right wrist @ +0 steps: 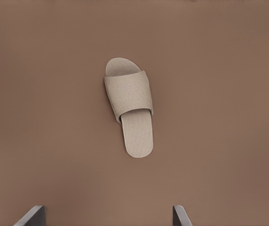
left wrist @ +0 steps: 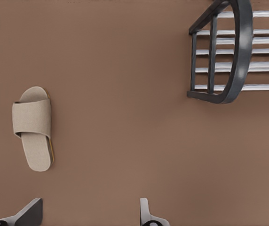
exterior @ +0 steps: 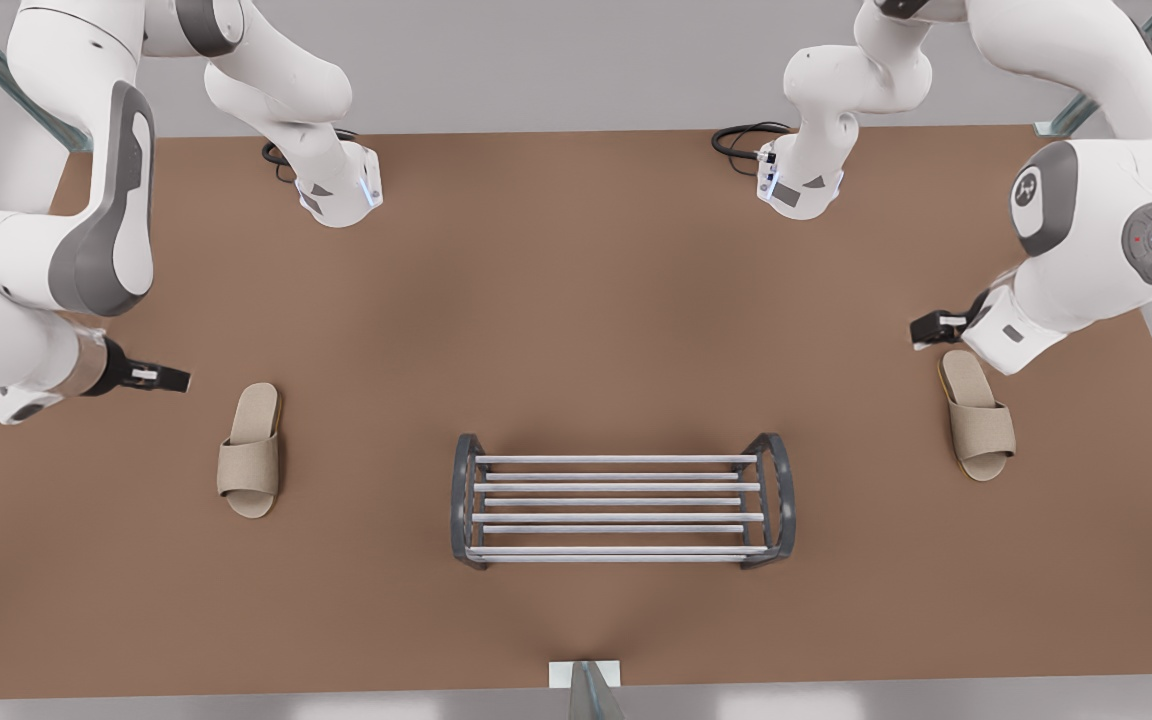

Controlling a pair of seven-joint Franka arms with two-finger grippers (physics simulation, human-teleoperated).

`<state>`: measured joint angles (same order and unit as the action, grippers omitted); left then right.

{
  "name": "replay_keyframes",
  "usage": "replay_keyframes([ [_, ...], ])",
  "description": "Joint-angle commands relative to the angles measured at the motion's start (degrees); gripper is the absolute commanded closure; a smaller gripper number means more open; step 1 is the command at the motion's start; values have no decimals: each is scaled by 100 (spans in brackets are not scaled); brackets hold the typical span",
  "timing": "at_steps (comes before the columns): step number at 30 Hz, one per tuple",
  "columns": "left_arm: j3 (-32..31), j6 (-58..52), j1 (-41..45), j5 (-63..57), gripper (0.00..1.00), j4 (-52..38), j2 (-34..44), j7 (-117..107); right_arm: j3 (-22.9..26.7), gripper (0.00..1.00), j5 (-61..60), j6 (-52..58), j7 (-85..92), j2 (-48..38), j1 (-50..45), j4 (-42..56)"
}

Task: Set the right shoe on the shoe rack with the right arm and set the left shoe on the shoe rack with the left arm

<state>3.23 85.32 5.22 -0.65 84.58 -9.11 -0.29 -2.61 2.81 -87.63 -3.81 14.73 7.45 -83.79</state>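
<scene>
Right gripper (exterior: 172, 379): fingers spread, empty, near the table's (exterior: 576, 300) edge at the front view's right, beside the right shoe (exterior: 251, 450). You centre over the strap before you descend. Shoe rack (exterior: 621, 505): mid-table by the near edge, no shoe on it yet. Left gripper (exterior: 921, 330): spread, empty, just by the left shoe (exterior: 976, 415) heel; you square up likewise.

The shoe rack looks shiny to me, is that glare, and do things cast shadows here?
Front view: the shoe rack has pale bars with soft highlights and casts hardly any shadow on the table. Left wrist view: a bright streak runs along its dark arched end frame. Right wrist view: the slipper lies in flat, even light.
</scene>
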Motion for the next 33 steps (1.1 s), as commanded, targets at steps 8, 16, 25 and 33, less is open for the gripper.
replay_keyframes([
  [8,2541,3444,164,2973,0,3318,173,2840,-90,0,589,-2696,-1772,-1200,-613,-2500],
  [16,3447,5618,384,13187,0,6158,129,14557,6,0,8567,-8559,-1632,-6,591,-3812],
  [25,3816,3728,-416,13442,0,6686,-91,16377,-222,0,12067,-9052,-1658,320,661,-3574],
  [33,2410,3895,-1409,14382,0,6668,-636,12659,-573,0,12892,-8174,-2553,-770,600,-5086],
])
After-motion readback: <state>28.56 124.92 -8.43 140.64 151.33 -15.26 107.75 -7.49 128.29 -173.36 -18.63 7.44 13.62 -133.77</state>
